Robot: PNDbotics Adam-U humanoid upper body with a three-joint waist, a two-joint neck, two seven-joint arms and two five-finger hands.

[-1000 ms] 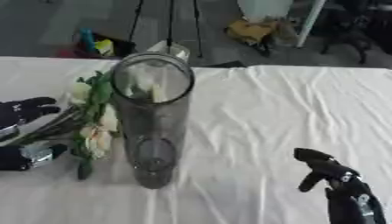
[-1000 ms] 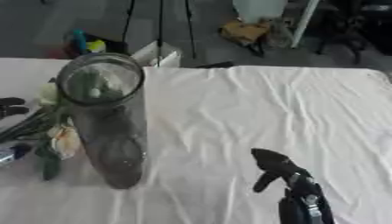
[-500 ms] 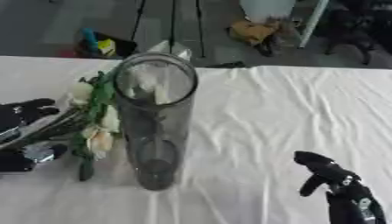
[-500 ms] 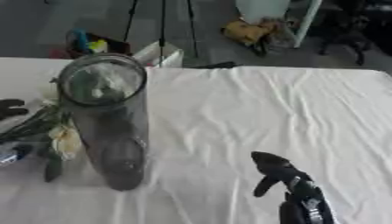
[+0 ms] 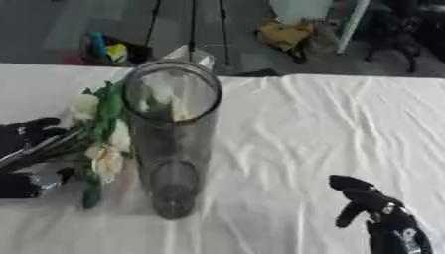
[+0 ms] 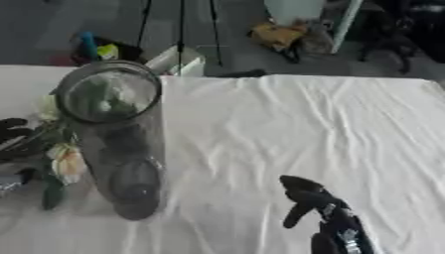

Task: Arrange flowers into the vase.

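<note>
Tall clear glass vase [image 5: 172, 139] upright on white tablecloth [image 5: 295, 129], left of centre. White flowers [image 5: 103, 144] w/ green stems lie just left of the vase, touching its side, blooms toward far edge. Left hand [image 5: 24, 149] at left edge – fingers open round the stems. Right hand [image 5: 375, 213] bottom right (idle, well apart from vase) – fingers curled, holding nothing.

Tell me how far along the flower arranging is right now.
Nothing looks done: the clear vase stands upright, no stems visibly inside. In hand: nothing yet, the left hand is open at the white flowers beside the vase. The right hand idles at lower right. Left: grip, lift and insert the stems.
</note>
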